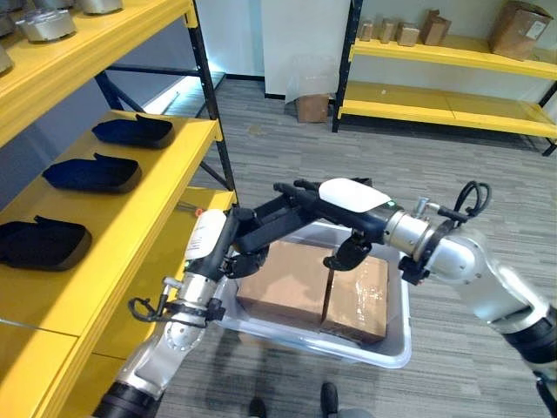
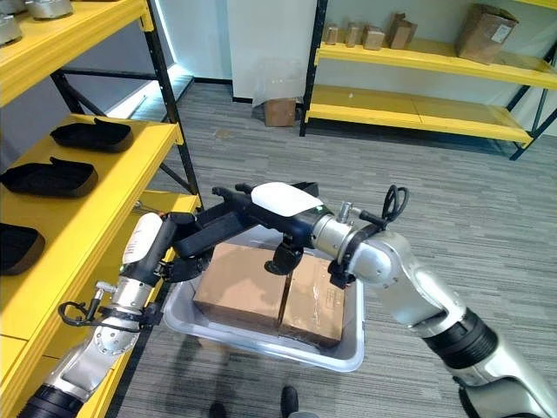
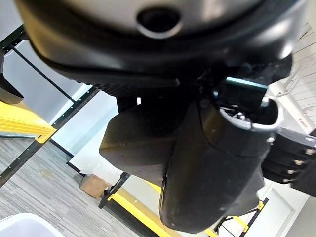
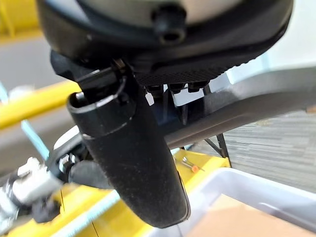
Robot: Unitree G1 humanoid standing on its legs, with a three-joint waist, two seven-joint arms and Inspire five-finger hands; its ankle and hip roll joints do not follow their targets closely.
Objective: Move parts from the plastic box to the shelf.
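shelf at left carried three black parts | left hand gripped one black part while right hand opened to let go of it | plastic box below held cardboard boxes

shelf: yellow, dark posts
trays: black
box: pale grey, translucent
cartons: brown, clear tape
floor: grey, striped
hands: black, white covers

Head stereo downward; wrist cameras close.
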